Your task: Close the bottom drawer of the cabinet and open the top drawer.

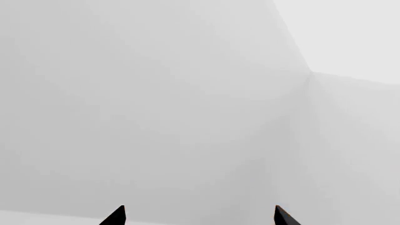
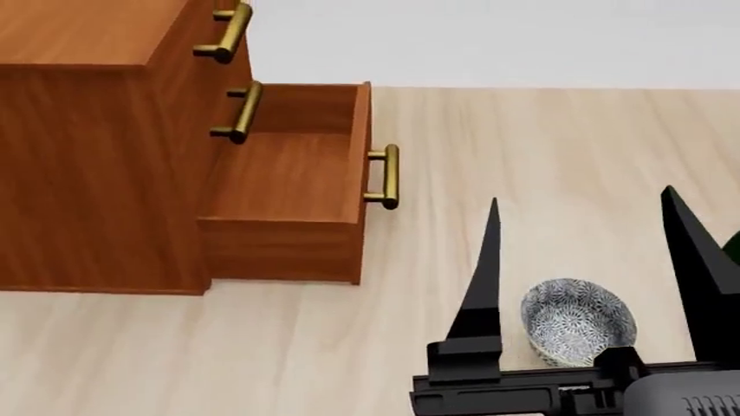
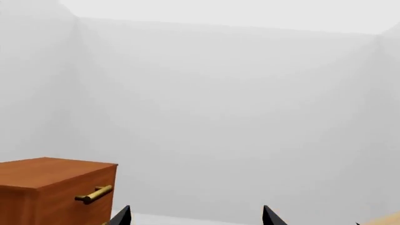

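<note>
The reddish-brown cabinet (image 2: 93, 173) stands at the left of the head view. Its bottom drawer (image 2: 289, 247) is pulled far out, and its brass handle (image 2: 387, 176) faces the floor space. The top drawer (image 2: 185, 43) sits flush, with its handle (image 2: 231, 32) at the frame's top. The middle drawer's handle (image 2: 239, 111) lies between them. My right gripper (image 2: 580, 195) is open and empty, right of the open drawer and apart from it. The right wrist view shows its tips (image 3: 195, 215) and the cabinet's top corner (image 3: 50, 187). My left gripper (image 1: 200, 215) is open, facing bare grey wall.
A blue-and-white patterned bowl (image 2: 576, 321) sits on the pale wood floor (image 2: 521, 139), between my right gripper's fingers as seen from the head. A dark green object (image 2: 732, 247) shows at the right edge. A grey wall lies behind.
</note>
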Controlling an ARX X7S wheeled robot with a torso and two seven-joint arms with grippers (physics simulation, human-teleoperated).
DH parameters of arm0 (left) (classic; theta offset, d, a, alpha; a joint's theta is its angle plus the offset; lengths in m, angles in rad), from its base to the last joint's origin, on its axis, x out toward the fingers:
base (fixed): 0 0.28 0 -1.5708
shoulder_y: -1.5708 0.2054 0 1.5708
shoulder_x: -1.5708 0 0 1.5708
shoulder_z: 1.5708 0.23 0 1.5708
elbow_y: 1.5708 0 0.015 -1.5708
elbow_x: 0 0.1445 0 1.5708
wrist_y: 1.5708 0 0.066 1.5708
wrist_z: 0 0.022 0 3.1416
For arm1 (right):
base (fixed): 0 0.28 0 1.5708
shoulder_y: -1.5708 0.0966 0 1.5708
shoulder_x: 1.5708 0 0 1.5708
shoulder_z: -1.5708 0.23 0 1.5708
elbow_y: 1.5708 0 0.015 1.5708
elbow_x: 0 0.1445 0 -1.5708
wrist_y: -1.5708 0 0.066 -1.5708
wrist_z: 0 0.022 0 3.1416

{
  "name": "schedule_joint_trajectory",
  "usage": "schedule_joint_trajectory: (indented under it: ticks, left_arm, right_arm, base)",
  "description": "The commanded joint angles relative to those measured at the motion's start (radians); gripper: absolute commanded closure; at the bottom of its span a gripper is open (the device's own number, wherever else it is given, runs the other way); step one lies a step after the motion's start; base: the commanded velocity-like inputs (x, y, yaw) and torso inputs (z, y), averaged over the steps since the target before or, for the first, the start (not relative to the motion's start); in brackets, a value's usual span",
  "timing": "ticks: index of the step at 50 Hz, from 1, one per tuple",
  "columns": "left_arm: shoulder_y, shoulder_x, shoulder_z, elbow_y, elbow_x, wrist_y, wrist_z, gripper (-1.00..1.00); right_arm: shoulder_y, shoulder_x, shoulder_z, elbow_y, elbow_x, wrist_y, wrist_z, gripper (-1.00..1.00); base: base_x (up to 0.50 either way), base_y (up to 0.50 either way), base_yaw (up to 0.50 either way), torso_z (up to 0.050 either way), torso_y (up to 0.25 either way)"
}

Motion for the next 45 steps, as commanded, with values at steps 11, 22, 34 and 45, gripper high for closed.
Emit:
schedule_joint_trajectory:
  ticks: [11, 22, 34, 45]
  left_arm:
    - [0.011, -0.013, 0.020, -0.005, 0.001, 0.017, 0.001, -1.00]
    - [0.012, -0.019, 0.022, -0.006, -0.008, 0.016, -0.010, -1.00]
    - [0.019, -0.023, 0.027, -0.006, -0.012, 0.022, -0.014, -1.00]
    - [0.025, -0.026, 0.030, -0.010, -0.011, 0.032, -0.016, -1.00]
  right_arm:
    - [-0.007, 0.010, -0.026, 0.012, -0.022, -0.025, 0.005, -1.00]
    - [-0.010, 0.014, -0.026, 0.022, -0.022, -0.041, 0.005, -1.00]
    - [0.001, 0.015, -0.031, 0.029, -0.016, -0.041, 0.009, -1.00]
    - [0.008, 0.025, -0.043, 0.024, -0.023, -0.035, 0.016, -1.00]
  base:
    - [0.15, 0.23, 0.00, 0.000, 0.000]
    - [0.16, 0.21, 0.00, 0.000, 0.000]
    - [0.17, 0.14, 0.00, 0.000, 0.000]
    - [0.18, 0.10, 0.00, 0.000, 0.001]
